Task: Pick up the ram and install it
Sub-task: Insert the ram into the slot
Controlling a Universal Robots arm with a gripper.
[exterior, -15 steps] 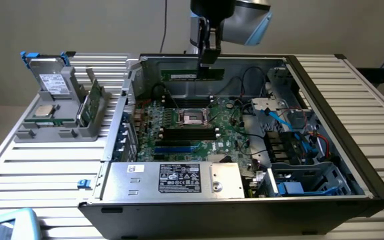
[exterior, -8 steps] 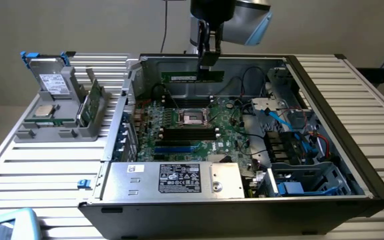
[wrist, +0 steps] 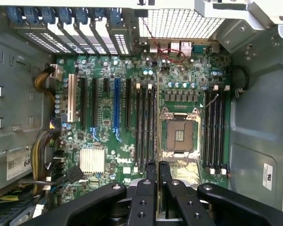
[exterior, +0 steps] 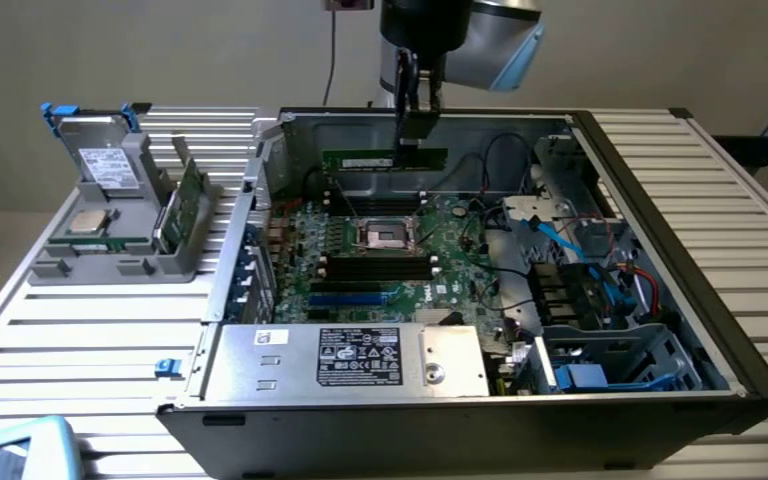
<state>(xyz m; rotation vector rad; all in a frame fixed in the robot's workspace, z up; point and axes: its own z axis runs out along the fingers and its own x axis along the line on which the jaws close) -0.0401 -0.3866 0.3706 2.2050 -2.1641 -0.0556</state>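
Observation:
My gripper (exterior: 418, 112) hangs over the open computer case (exterior: 651, 200), shut on the ram (exterior: 386, 159). The ram is a long green stick held level by its upper edge, above the far part of the motherboard (exterior: 357, 225). Below it lie black memory slots (exterior: 379, 266) on either side of the processor socket (exterior: 391, 233). In the wrist view the fingertips (wrist: 152, 170) press together on the ram (wrist: 157, 141), seen edge-on as a thin line over the board. It runs between the slot bank (wrist: 146, 127) and the socket (wrist: 180, 134).
On the exterior view's left a grey holder (exterior: 117, 262) carries a boxy drive (exterior: 107, 165), a square silver chip (exterior: 88, 222) and another green stick (exterior: 192, 200). Cables (exterior: 598, 260), drive cages and the power supply (exterior: 344, 357) crowd the case's near and right parts.

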